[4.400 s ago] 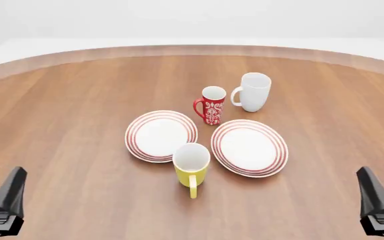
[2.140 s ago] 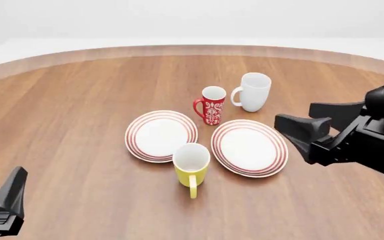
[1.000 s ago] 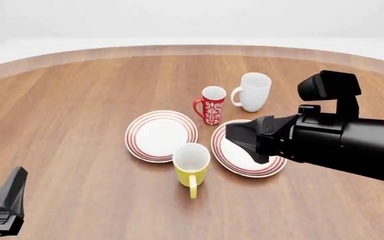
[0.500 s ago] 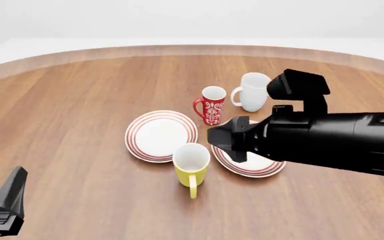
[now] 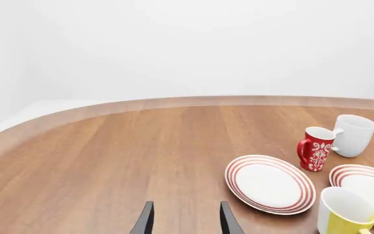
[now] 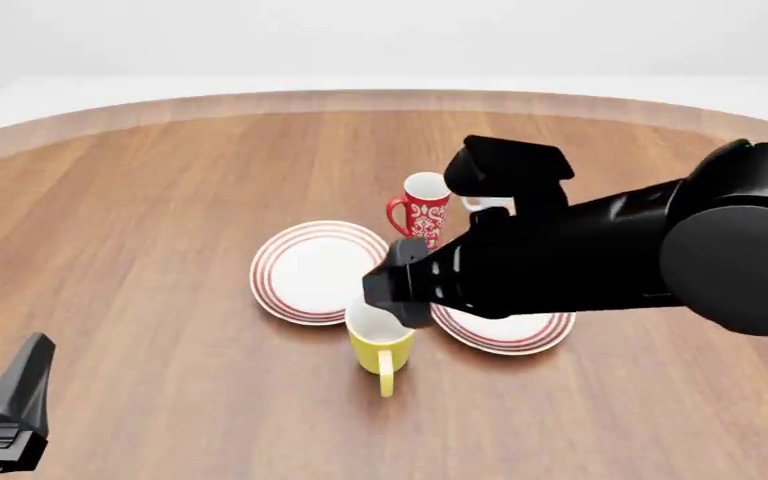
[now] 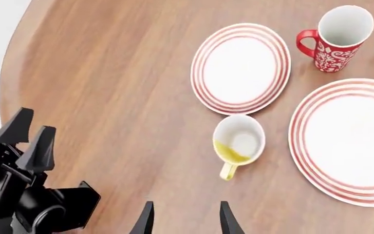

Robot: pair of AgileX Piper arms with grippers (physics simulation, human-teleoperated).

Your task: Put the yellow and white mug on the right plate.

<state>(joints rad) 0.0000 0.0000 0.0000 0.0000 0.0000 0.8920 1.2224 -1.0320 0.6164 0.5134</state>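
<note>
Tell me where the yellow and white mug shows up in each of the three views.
Left wrist view: yellow and white mug at the lower right corner, partly cut off.
Front view: low centre, rim partly behind the right arm.
Right wrist view: centre, fully visible.
Shared landmark: the red patterned mug.

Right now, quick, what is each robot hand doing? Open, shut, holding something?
Left hand: open, holding nothing, low near the table's edge.
Right hand: open, holding nothing, above the yellow and white mug.

Smooth wood-grain table (image 6: 157,200); glossy ceramic-looking yellow and white mug (image 7: 237,143).
</note>
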